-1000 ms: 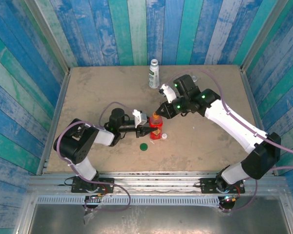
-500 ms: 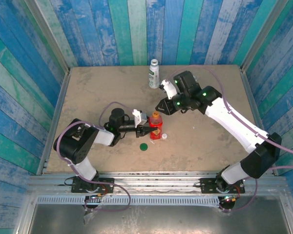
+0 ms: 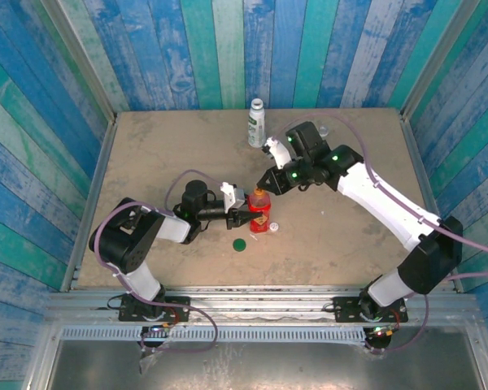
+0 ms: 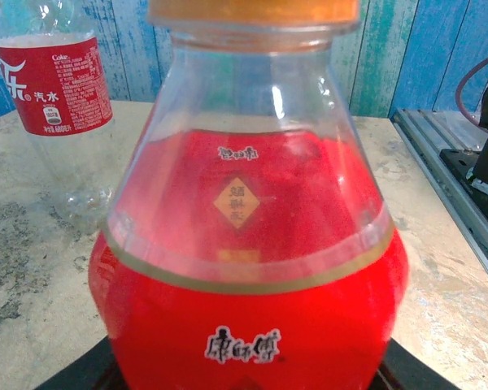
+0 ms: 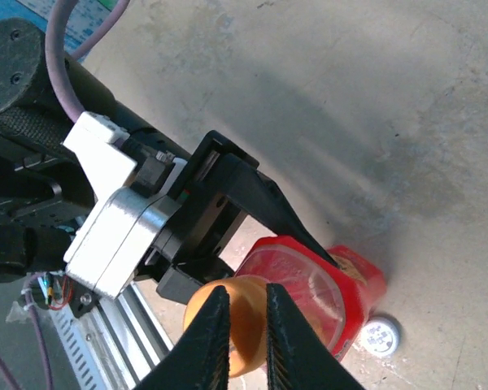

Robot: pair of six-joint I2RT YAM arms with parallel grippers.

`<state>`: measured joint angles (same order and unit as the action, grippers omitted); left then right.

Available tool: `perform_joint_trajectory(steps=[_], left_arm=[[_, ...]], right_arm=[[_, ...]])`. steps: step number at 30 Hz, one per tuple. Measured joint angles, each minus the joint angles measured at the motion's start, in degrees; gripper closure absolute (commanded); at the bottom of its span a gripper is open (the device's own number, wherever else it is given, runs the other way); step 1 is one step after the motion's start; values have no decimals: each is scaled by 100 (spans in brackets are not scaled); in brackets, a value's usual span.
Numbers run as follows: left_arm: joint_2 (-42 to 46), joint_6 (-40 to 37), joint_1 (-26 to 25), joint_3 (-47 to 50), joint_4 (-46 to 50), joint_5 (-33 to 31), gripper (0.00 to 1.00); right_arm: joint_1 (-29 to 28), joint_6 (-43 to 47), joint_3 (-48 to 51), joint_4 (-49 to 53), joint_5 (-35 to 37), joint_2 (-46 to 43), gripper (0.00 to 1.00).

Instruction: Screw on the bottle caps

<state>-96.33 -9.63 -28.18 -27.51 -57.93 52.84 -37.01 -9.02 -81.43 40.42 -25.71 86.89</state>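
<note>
We see the red bottle [image 3: 259,218] upright on the table [image 3: 163,154], clamped between the fingers of the left gripper [image 3: 248,216], with the orange cap [image 4: 252,10] on its neck. The right gripper [image 5: 246,294] hangs just above that cap, fingers drawn together and holding nothing. A white cap [image 5: 381,337] lies just beside the bottle, on the side away from the left fingers. A green cap [image 3: 239,243] lies near them. A clear bottle with a red label [image 4: 53,97] stands beyond the held bottle, and a white-labelled bottle [image 3: 256,123] well past the right fingers.

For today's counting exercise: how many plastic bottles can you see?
3: red plastic bottle mid-table in the left gripper; white-labelled plastic bottle at the far edge; clear red-labelled plastic bottle right of it.
</note>
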Motion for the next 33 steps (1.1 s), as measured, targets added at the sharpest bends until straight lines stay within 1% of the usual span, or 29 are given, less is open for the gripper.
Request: perform_joint_trajectory(steps=[2,13,14,19,21,28,31,33], left_arm=[[0,-2,0,0,-2,2,52],[0,7,0,0,0,0,52],[0,4,0,0,0,0,52],[0,7,0,0,0,0,52],[0,7,0,0,0,0,52],[0,7,0,0,-2,0,52],[0,7,0,0,-4,-2,52],[0,7,0,0,-9,-2,52]], right_arm=[[4,0,70,-7,2,-79,89],[33,-61,455,63,-133,-448,88],[31,-66,457,87,-131,-463,87],[50,-68,356,83,-4,-485,77],[68,-57,262,61,4,-428,76],[81,33,-61,-22,-63,85,81],[103,52,35,-98,-140,37,85],[105,44,203,-186,-208,-94,84]])
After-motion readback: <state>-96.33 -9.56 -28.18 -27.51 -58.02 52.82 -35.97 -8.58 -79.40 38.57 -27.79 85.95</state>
